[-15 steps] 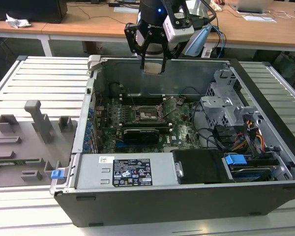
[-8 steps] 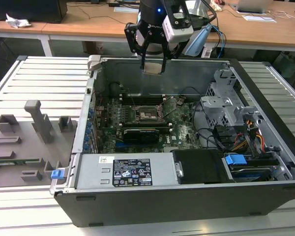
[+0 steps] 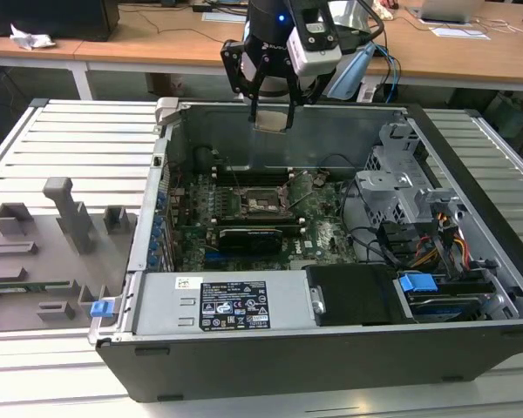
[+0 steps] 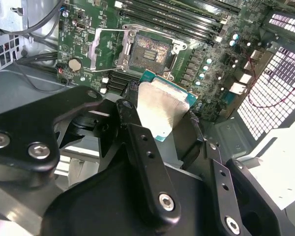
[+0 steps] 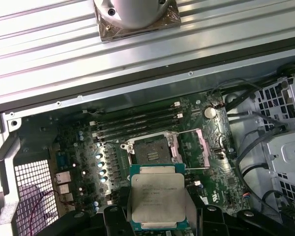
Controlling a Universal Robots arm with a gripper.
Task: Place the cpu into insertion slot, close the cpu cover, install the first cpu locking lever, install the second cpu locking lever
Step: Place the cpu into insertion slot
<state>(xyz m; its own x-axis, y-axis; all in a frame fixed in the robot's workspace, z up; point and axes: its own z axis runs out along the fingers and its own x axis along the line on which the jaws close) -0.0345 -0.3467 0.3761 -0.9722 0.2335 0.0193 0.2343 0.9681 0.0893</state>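
One edge of the cpu (image 4: 160,108) behind a black gripper finger (image 4: 142,147)

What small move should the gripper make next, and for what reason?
Probably lower the cpu slowly toward the insertion slot. The gripper holds the chip by its edges, apart from the green board, and the slot below lies uncovered with nothing in it.

The hand (image 3: 271,116) is black, its jointed links pinned with silver screws (image 4: 166,200); blue cables (image 3: 386,63) trail past a grey wrist box (image 3: 318,40).
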